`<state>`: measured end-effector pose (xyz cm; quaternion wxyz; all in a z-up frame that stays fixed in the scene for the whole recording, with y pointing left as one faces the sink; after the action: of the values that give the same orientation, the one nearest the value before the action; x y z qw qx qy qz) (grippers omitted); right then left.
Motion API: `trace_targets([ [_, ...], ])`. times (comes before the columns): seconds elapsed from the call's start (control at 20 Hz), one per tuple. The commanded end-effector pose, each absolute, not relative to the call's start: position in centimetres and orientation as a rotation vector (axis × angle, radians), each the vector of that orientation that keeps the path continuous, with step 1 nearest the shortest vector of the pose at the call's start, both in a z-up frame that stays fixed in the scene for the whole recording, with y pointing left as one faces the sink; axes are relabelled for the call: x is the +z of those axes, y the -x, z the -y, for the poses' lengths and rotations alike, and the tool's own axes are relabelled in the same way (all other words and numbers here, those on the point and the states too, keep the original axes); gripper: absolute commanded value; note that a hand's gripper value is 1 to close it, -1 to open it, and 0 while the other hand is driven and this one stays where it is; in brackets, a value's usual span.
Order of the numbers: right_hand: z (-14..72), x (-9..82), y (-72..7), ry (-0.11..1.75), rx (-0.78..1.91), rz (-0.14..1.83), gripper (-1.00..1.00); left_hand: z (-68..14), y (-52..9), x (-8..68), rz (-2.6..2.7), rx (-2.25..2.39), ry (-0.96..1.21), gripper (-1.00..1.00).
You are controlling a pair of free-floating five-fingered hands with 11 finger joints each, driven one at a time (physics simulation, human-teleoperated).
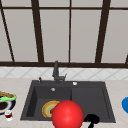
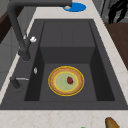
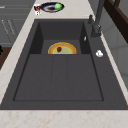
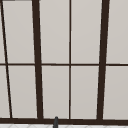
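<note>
Red and round, the ball (image 1: 67, 114) sits at nine o'clock just beside my right hand (image 1: 91, 119), whose fingers (image 2: 117, 11) hang loose around nothing, though my left hand already holds the bread up, while the yellow plate (image 2: 60, 86) with its small red fruit (image 2: 70, 80) lies untouched in the sink (image 2: 67, 55) toward ten o'clock.
</note>
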<state>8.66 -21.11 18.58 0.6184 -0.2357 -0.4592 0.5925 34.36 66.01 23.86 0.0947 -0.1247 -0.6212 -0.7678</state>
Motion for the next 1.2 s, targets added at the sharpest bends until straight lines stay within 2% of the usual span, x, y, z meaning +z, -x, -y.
trace_targets([
  [0.0,21.1,18.6,-8.7,0.542,1.363,1.057,0.00,-65.1,-34.2,25.4,1.832,-2.271,0.417,1.00],
  [0.2,21.1,18.6,-8.7,0.542,1.363,1.057,0.00,-63.9,-34.2,27.6,1.838,-2.288,0.460,1.00],
  [0.55,21.1,18.6,-8.7,0.542,1.363,1.057,0.00,-59.8,-33.3,31.7,1.836,-2.276,0.371,1.00],
  [1.15,21.1,18.6,-8.7,0.542,1.363,1.057,0.00,-51.5,-32.1,32.8,1.823,-2.264,0.354,1.00],
])
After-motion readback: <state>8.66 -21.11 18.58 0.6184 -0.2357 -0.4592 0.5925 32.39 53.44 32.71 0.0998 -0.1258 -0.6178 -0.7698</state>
